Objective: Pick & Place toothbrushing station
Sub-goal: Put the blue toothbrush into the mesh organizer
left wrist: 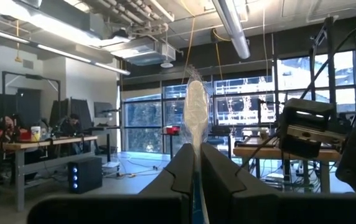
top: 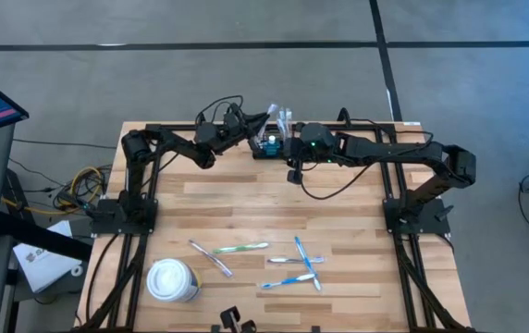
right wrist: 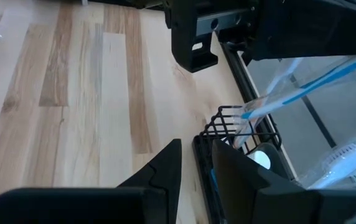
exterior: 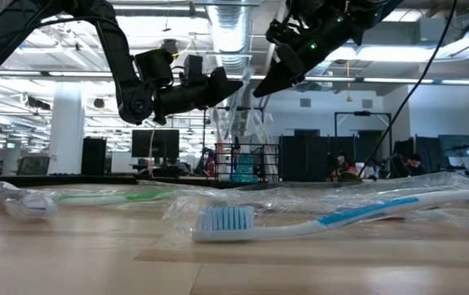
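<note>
A blue-and-white toothbrush [exterior: 333, 217] in clear wrap lay closest in the low view, across the wooden bench [exterior: 70, 262]. A green toothbrush [exterior: 95, 197] lay farther back on the same bench. Behind them the station [exterior: 247, 164], a small black wire box, stood at the bench's far edge. Both arms hung above it, the left end effector [exterior: 228, 84] and right end effector [exterior: 267, 82] nearly meeting over the box.

In the high view, the station [top: 269, 145] sat at the far middle edge of the bench [top: 338, 213], between the two arms. The left end effector [top: 266, 118] reached it from one side, pinching a wrapped toothbrush [top: 283, 118]. The right end effector [top: 292, 157] was just beside the box. Near the front lay a white lidded cup [top: 172, 279], two wrapped brushes [top: 227, 252] beside it, and three blue brushes [top: 300, 264] crossing each other.

In the left wrist view, the left end effector [left wrist: 196, 171] had its fingers almost closed on the wrapped toothbrush [left wrist: 195, 115], which stood upright between them.

In the right wrist view, the right end effector [right wrist: 196, 165] was slightly parted and held nothing. Its fingers hung above and beside the station. A wrapped blue brush [right wrist: 302, 87] leaned out of the box.
</note>
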